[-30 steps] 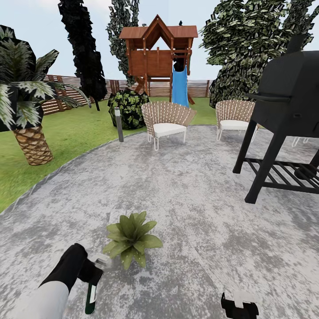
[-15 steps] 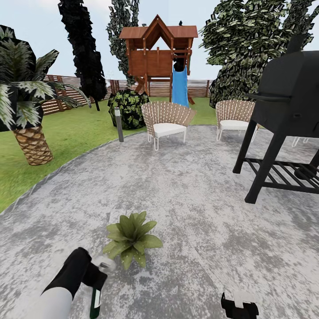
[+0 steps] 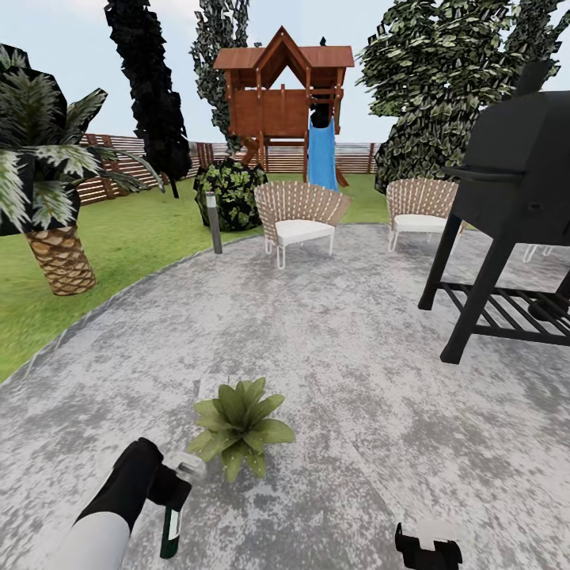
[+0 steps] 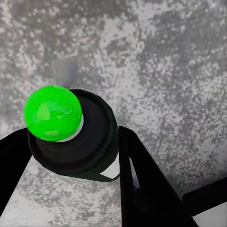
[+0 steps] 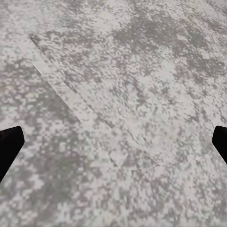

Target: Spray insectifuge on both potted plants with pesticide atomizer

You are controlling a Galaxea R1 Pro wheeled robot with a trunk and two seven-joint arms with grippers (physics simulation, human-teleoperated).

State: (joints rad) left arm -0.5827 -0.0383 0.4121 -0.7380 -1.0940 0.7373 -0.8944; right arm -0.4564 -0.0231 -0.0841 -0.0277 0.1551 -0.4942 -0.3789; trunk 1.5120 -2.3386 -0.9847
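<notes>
Left gripper (image 3: 176, 492) is holding the pesticide atomizer (image 3: 169, 530), fingers clamped on either side of the bottle. In the head view the bottle is hanging below the gripper, dark green body with a white band, pointing down toward the paved patio (image 3: 356, 380). In the left wrist view the atomizer (image 4: 71, 135) is sitting between the two black fingers (image 4: 142, 184), its bright green rounded tip facing the camera and the mottled grey paving lying beyond it.

One potted plant (image 3: 240, 426) is sitting on the patio just beyond the left gripper and slightly toward the robot's right, near it but not touching; its nearest leaves are reaching close to the gripper's pale finger. The rosette is showing olive-green pointed leaves, with no pot visible.

Right gripper (image 3: 428, 546) is hanging low over the patio, well apart from the plant and from the atomizer. In the right wrist view its dark fingertips (image 5: 9, 146) are showing at opposite edges with bare paving between them, so the fingers are standing wide apart and holding nothing.

Farther out from both grippers: a black grill (image 3: 514, 198) on the right side, two wicker chairs (image 3: 299, 218), a palm (image 3: 47, 190) on the lawn (image 3: 119, 237) to the left, a wooden playhouse with blue slide (image 3: 289, 103), and a brown slatted fence (image 3: 111, 162).
</notes>
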